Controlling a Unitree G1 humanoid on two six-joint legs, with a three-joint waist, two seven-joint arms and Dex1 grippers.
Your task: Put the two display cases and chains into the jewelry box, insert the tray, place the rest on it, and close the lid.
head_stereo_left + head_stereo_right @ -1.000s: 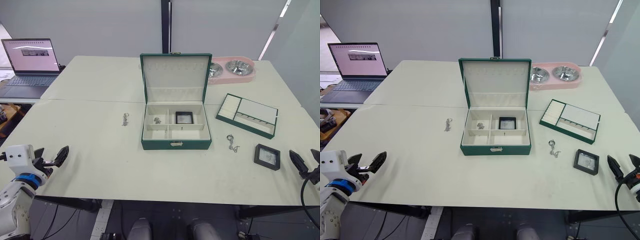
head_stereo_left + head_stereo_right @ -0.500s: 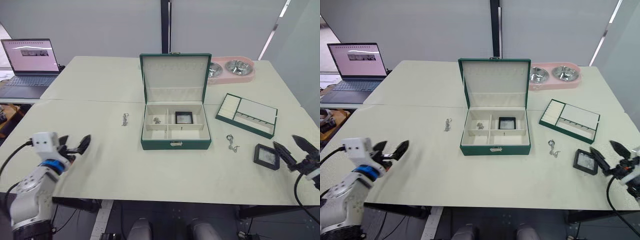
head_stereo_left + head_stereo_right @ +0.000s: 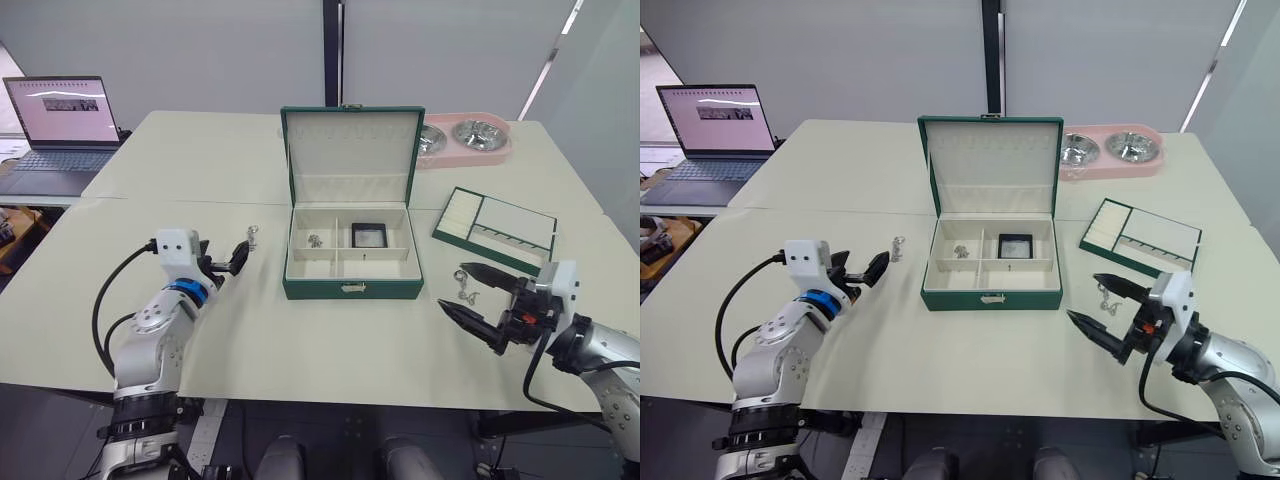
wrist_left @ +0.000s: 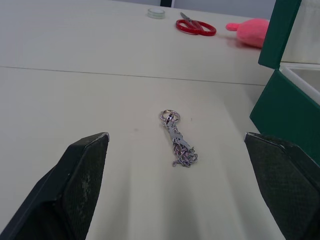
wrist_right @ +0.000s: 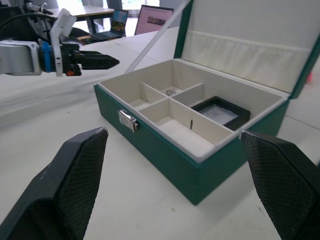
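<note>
Jaws apart on both sides, nothing held. Left gripper (image 3: 238, 257) hovers just short of a chain (image 4: 176, 141) lying on the surface (image 3: 300, 330) left of the jewelry box (image 3: 350, 275); the wrist view has the chain centred between the fingers (image 4: 75, 185), ring end pointing away. Right gripper (image 3: 1102, 308) hangs over the surface right of the box, near a second chain (image 3: 463, 285).

Box is open, lid (image 3: 348, 155) standing upright. One display case (image 3: 368, 235) sits in the back right compartment, and a small silver piece (image 3: 314, 240) (probably a chain, too small to be sure) in the back left. Tray (image 3: 494, 230) lies toward the right edge, well apart from the box and not inserted.

Step in hand, as I read it: loading chains before the tray goes in. Next move for the left arm: come down over the chain, close on the bunched middle rather than the ring, carry it to a free front compartment.

Hard to make out:
- the second display case; I can't find it, and the right arm covers that part of the surface
- a thin dark mark in the front right compartment (image 5: 191, 123), unclear what it is
- right wrist view looks at the box front and clasp (image 5: 128, 120), not at the chain beside that arm
</note>
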